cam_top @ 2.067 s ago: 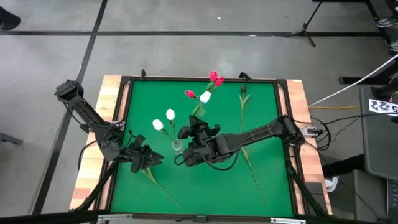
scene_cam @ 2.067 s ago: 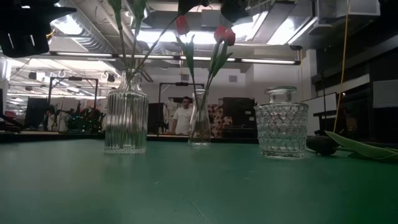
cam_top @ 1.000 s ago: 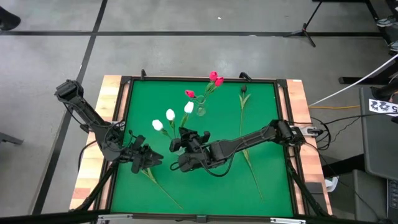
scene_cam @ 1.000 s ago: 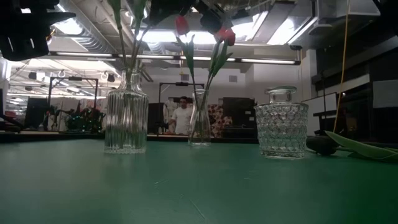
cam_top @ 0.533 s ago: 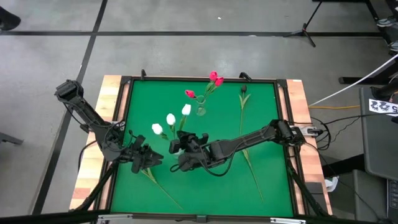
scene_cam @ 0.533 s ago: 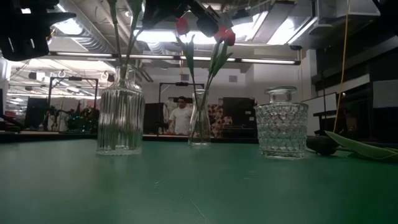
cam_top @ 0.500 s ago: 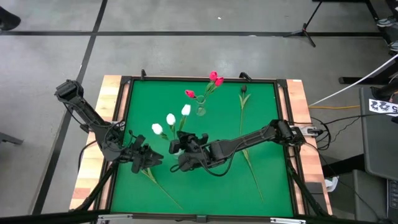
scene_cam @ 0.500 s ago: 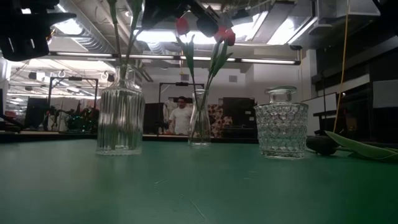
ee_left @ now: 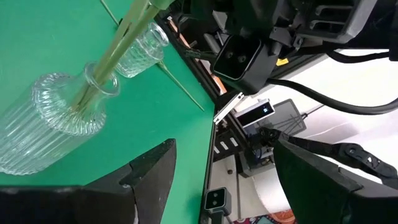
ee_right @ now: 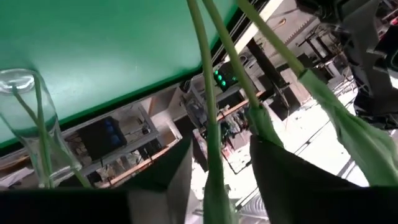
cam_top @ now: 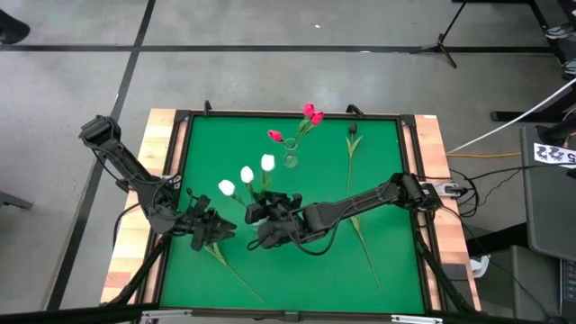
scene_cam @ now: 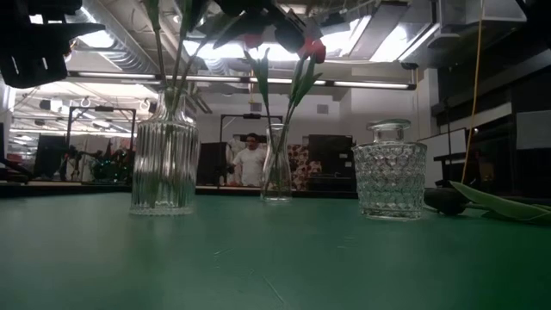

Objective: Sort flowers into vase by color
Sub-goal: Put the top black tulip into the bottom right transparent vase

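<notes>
Three white tulips (cam_top: 247,173) stand in a ribbed glass vase (scene_cam: 164,164) at mid-table, their stems leaning. My right gripper (cam_top: 270,203) hovers over that vase, open, and one white tulip's stem (ee_right: 212,155) runs through the gap between its fingers. Three red tulips (cam_top: 309,112) stand in a slim vase (scene_cam: 277,172) farther back. A dark tulip (cam_top: 353,130) lies flat on the mat at the right. My left gripper (cam_top: 214,232) stands open to the left of the ribbed vase (ee_left: 56,118) with nothing between its fingers. My right gripper stands with one finger on each side of the white tulip's stem (ee_right: 214,186), well above the vase's mouth. A gap shows on both sides of the stem. I cannot tell whether a finger or the draped leaf (ee_right: 348,137) touches.
A diamond-cut glass vase (scene_cam: 389,168) stands to the right of the other two, under my right arm. Another flower's stem (cam_top: 236,274) lies on the mat near the front left. A raised black frame (cam_top: 180,162) borders the green mat.
The ribbed vase has slid a little toward the table's left. The three white tulip heads have swung slightly toward the near edge, the rightmost one most. My right gripper has turned a little over the vase.
</notes>
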{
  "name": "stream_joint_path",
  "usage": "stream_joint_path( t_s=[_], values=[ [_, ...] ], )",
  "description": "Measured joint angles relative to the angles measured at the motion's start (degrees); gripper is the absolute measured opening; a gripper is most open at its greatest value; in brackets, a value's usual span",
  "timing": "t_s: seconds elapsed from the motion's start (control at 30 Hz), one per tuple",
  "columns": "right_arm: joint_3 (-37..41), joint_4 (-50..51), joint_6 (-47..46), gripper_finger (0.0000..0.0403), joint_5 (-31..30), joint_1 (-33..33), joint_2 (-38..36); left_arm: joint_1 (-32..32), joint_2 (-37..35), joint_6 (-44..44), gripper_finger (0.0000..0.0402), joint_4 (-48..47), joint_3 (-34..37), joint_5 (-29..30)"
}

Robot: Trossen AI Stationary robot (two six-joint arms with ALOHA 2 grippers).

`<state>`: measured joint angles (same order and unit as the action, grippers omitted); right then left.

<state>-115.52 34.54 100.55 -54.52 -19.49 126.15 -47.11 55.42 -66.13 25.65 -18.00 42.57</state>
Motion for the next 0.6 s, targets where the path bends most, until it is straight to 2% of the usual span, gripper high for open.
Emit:
stream_joint_path(
  t_s=[0.33, 0.6],
  values=[
    [-0.04, -0.19, -0.38, 0.0214, -4.92, -0.4, -0.02, 0.0, 0.0, -0.11, 0.0265, 0.02, 0.0, 0.04],
    [-0.04, -0.09, -8.75, 0.0246, -5.07, -1.22, -0.04, 0.0, 0.0, -0.14, 0.0265, 0.02, 0.0, 0.07]
  ],
)
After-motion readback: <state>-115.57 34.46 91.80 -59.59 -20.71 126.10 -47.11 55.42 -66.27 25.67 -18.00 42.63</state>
